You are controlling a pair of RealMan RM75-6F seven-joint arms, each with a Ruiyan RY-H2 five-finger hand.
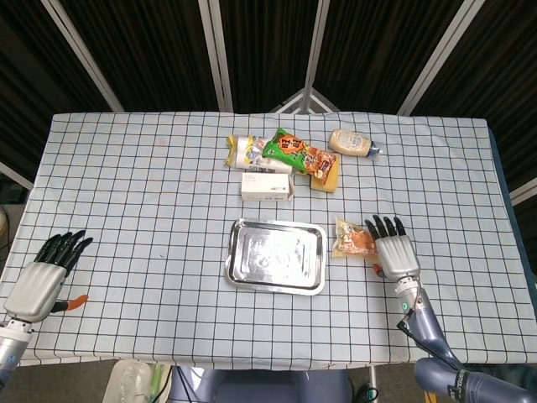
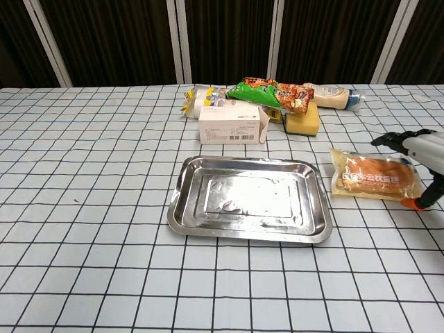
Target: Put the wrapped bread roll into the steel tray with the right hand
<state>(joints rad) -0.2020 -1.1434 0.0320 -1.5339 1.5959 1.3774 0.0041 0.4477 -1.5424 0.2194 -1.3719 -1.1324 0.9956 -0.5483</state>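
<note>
While a checked cloth covered the whole table (image 1: 126, 185), a rectangular steel tray (image 1: 276, 256) sat near the middle of it, shiny and bare inside. Toward the far edge lay a cluster of groceries: a white box (image 1: 267, 185), a green snack bag (image 1: 295, 152), a yellow sponge (image 2: 302, 121) and a pale squeeze bottle (image 1: 352, 142). Just right of the tray lay the wrapped bread roll (image 2: 374, 175), an orange-brown bun sealed in clear plastic with printed lettering. The right hand (image 1: 394, 253) hovered at the roll's right end, fingers straight and slightly spread, holding nothing. The left hand (image 1: 38, 281) hovered by the near left corner, fingers spread.
</note>
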